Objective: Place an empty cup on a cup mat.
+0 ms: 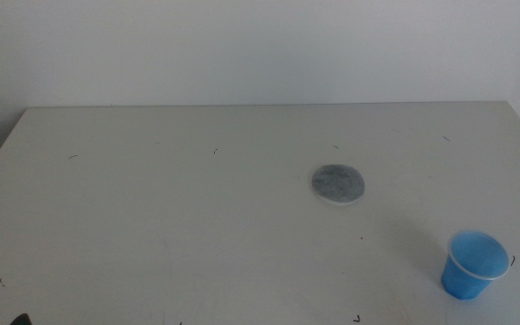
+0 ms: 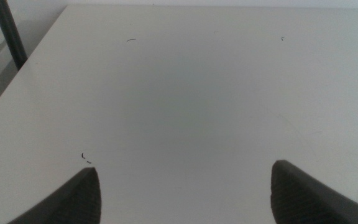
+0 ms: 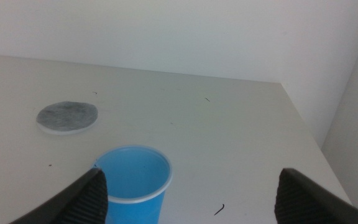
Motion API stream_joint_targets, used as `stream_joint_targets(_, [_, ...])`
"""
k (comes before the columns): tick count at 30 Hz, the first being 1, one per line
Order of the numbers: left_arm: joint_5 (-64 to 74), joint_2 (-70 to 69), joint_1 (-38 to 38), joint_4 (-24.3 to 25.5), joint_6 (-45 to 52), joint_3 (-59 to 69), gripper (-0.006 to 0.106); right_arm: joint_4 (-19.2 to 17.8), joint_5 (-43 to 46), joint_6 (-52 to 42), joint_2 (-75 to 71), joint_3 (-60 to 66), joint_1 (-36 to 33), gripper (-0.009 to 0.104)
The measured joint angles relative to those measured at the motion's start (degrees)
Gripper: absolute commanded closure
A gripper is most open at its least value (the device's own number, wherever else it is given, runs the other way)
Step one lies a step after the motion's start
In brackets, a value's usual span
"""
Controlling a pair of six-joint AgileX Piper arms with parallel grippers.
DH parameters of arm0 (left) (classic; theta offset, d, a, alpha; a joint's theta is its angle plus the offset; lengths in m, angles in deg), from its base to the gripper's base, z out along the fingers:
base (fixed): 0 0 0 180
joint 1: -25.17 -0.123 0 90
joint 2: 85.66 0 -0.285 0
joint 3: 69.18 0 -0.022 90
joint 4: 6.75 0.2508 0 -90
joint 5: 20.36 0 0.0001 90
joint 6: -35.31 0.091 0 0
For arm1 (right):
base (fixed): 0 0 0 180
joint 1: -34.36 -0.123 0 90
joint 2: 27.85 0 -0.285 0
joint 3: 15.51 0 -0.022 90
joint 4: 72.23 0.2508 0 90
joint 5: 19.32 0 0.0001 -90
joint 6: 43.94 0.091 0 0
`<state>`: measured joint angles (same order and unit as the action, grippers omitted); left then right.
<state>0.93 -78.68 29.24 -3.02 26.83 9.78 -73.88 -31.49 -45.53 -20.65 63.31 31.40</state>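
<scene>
So the table (image 1: 197, 226) is the biggest thing here, a wide pale top with a few tiny dark specks on it. I'll use the cup mat (image 1: 338, 183) as my landmark: it lies flat, a bit right of the table's middle.

The cup (image 1: 472, 264) stands upright, well apart from the cup mat, nearer to me and further right, close to the table's front right corner. It looks empty from my right wrist view, just blue inside.

My right gripper (image 3: 191, 196) hangs just behind the cup (image 3: 132, 180) on the side away from the cup mat (image 3: 67, 117), jaws spread wide, holding nothing. Both jaws are still short of the cup, clear of its rim. The cup isn't centred between the jaws, it's off toward one jaw.

My left gripper (image 2: 185, 190) waits far from the cup mat over bare table on the left side, jaws also spread apart and empty.

Step-wise I'd say this is the very start: the reach for the cup, nothing grasped yet. Next move, I reckon, is to shift the right gripper sideways and forward so the cup sits between the jaws, close gently (thin plastic, probably squashes or tips easily), then lift and carry it to the cup mat.

Hard to see: the cup's base is cut off in my wrist view, both jaws show only their tips, and neither arm shows up in the middle view, bar maybe a dark sliver at its bottom edge.
</scene>
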Motion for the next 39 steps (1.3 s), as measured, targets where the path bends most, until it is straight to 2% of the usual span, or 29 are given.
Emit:
stream_joint_targets(14, [0.0,0.0,0.0,0.0,0.0,0.0,-0.005,2.0,-2.2,0.0,0.0,-0.9,0.0,0.004])
stream_joint_targets(21, [0.0,0.0,0.0,0.0,0.0,0.0,-0.005,1.7,-9.6,0.0,2.8,-9.3,0.0,0.004])
stream_joint_targets(29, [0.0,0.0,0.0,0.0,0.0,0.0,-0.005,1.7,-12.5,0.0,13.1,-18.8,0.0,0.004])
stream_joint_targets(34, [0.0,0.0,0.0,0.0,0.0,0.0,-0.005,2.2,-18.4,0.0,21.3,-25.3,0.0,0.004])
stream_joint_targets(39, [0.0,0.0,0.0,0.0,0.0,0.0,-0.005,2.9,-28.7,1.2,29.0,-34.2,0.0,0.004])
